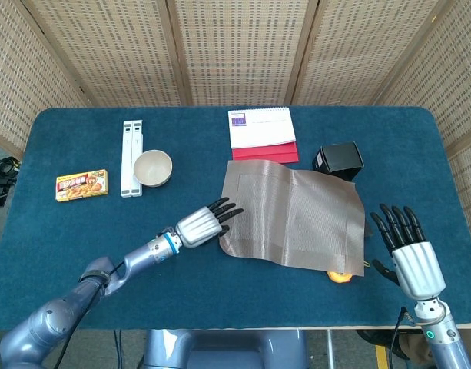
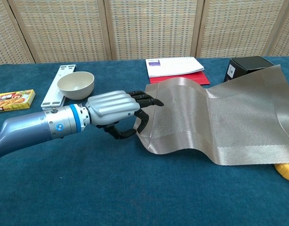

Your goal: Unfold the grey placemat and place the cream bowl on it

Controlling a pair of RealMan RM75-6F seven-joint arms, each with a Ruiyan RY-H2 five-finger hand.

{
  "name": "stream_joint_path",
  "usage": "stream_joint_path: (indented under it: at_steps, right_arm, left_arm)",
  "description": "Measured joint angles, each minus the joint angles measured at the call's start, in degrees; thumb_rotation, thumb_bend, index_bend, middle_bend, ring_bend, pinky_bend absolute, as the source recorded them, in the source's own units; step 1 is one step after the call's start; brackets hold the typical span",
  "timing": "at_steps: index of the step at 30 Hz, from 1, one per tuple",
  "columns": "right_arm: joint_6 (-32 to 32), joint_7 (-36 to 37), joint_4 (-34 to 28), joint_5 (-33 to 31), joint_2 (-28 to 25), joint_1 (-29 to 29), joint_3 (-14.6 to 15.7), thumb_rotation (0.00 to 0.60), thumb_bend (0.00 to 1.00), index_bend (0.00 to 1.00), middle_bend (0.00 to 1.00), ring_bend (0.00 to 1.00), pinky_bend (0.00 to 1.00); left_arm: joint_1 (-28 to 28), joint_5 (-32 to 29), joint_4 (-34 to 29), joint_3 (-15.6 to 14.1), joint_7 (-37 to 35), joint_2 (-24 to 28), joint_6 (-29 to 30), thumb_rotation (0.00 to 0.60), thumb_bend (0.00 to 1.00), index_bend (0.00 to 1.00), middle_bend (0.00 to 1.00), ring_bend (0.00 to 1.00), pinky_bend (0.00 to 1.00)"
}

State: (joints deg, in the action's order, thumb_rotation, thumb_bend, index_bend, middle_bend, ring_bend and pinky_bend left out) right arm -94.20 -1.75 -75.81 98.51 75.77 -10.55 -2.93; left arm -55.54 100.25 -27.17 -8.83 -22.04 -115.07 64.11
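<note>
The grey placemat (image 1: 296,217) (image 2: 219,123) lies spread on the blue table, rippled, with its right part draped over other objects. My left hand (image 1: 200,223) (image 2: 117,112) pinches the mat's left edge between thumb and fingers. The cream bowl (image 1: 152,167) (image 2: 76,84) stands upright at the left, apart from the mat. Near the table's front right corner, my right hand (image 1: 408,252) is raised with fingers spread and holds nothing; the chest view does not show it.
A white strip (image 1: 131,157) lies beside the bowl, and a yellow food box (image 1: 81,185) sits further left. A white and red notebook (image 1: 262,132) and a black box (image 1: 339,160) border the mat's far side. An orange object (image 1: 339,277) peeks from under the mat's front edge.
</note>
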Motion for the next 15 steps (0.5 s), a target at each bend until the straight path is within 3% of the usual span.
stream_joint_path:
  at_steps: [15]
  right_arm:
    - [-0.92,-0.11,-0.64,0.85,-0.31,0.21,0.14,0.600,0.00,0.00,0.00,0.00,0.00]
  left_arm:
    - [4.65,1.08,-11.05,-2.22,4.22,8.25,3.45,0.600,0.56,0.78,0.00,0.00,0.00]
